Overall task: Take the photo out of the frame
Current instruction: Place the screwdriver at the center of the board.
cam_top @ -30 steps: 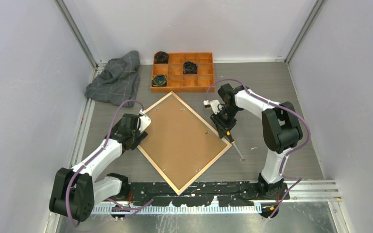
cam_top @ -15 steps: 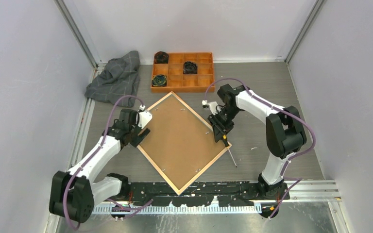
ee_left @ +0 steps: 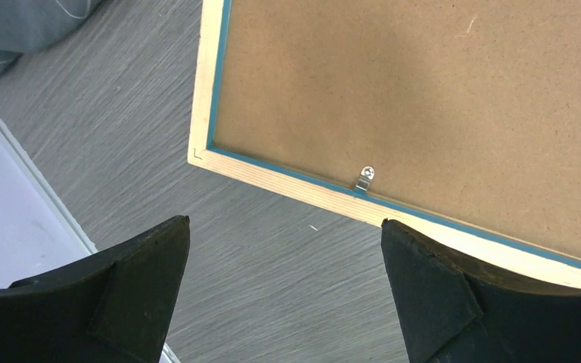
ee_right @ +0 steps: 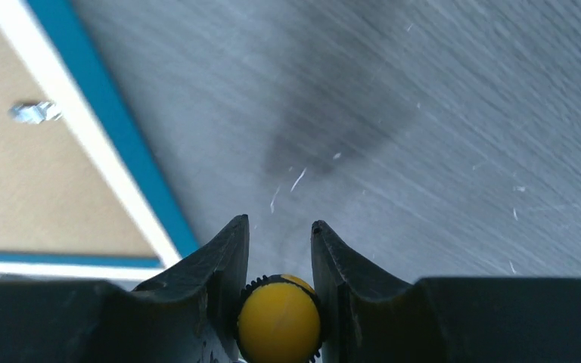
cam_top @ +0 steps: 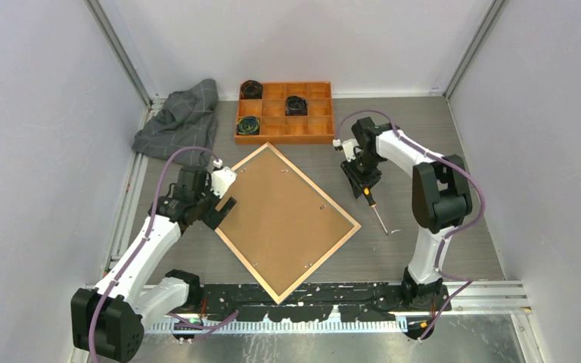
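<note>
Right end effector [cam_top: 362, 178] has swung off the frame [cam_top: 246, 265] to the upper-right worktop [cam_top: 416, 121], pinching a yellow-capped screwdriver [cam_top: 377, 214]. Left end effector [cam_top: 218, 214], spread wide, hovers at the frame's left corner

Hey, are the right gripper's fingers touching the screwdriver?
Touching. In the right wrist view the right gripper has both fingers pressed against the yellow end of the screwdriver, with no gap.
</note>
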You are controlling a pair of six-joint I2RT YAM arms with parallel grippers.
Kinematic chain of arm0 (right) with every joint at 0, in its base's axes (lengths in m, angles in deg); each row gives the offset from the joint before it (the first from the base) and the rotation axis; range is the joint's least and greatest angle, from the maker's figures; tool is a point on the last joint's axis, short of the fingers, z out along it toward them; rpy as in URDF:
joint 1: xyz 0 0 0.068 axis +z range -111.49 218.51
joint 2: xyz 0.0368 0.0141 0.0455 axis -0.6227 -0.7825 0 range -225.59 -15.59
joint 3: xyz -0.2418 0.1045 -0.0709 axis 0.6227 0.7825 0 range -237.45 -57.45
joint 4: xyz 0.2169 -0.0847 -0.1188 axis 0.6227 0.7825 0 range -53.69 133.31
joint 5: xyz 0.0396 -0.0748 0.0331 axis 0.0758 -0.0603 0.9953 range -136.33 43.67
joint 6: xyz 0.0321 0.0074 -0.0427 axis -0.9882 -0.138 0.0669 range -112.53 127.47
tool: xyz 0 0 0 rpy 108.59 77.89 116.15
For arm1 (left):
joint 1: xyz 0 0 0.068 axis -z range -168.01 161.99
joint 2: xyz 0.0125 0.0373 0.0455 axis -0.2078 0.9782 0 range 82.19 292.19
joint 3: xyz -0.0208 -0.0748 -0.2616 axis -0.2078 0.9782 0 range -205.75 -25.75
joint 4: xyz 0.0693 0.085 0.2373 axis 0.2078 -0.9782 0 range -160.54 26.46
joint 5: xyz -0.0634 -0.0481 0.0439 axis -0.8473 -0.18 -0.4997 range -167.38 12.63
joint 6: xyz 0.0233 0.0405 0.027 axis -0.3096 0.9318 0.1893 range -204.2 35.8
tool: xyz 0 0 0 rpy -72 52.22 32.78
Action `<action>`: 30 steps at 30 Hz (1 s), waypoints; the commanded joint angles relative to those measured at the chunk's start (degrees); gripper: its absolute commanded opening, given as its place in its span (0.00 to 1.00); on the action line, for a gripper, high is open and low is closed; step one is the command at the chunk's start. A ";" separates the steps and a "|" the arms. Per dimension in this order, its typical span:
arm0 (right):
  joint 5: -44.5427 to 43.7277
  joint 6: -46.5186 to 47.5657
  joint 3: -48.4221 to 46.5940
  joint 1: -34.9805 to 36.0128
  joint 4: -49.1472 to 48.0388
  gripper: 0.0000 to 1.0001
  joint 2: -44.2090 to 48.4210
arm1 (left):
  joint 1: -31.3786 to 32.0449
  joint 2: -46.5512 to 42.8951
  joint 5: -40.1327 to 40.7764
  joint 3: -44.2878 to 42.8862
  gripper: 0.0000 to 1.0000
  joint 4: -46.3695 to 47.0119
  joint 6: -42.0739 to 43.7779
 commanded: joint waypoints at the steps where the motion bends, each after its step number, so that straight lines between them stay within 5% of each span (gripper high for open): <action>1: -5.01 -2.92 -1.65 1.00 -4.48 0.16 -3.34 | -0.37 -0.46 -1.65 -0.22 0.99 -0.87 -1.81; 13: -4.60 -5.19 0.43 1.26 -8.67 0.64 -4.56 | -0.37 -3.17 -3.83 0.40 0.99 -1.41 -2.16; 30: 9.31 -10.53 -3.79 7.14 -14.68 0.69 -1.51 | -0.70 -4.73 -3.02 1.46 0.99 -0.69 -2.25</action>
